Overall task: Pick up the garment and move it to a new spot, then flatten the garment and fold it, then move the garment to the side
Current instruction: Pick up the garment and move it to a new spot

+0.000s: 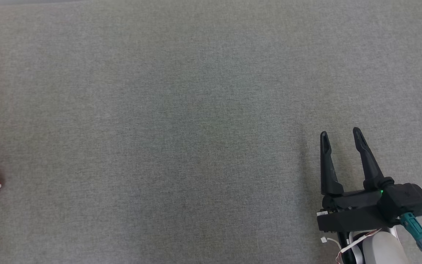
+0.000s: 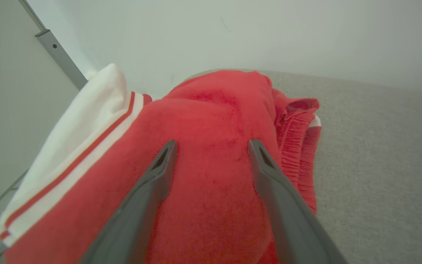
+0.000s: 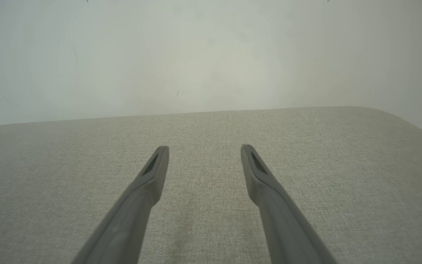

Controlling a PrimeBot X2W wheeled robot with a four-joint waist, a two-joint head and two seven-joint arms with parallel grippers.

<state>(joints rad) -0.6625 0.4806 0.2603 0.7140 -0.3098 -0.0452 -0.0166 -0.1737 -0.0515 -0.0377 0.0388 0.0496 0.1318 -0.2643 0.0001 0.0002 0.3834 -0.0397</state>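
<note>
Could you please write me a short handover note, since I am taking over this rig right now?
Left gripper: open, fingers spread over the red garment, holding nothing; I cannot tell whether they touch it.
Right gripper: open and empty, over the bare grey surface.
Garment: heaped at the far left edge of the surface, with its white striped trim showing.
Done: unclear. It lies off to the side but does not look flat.
Left: probably check the fold. If it is not folded, pick it up, flatten it, fold it and set it aside.
</note>
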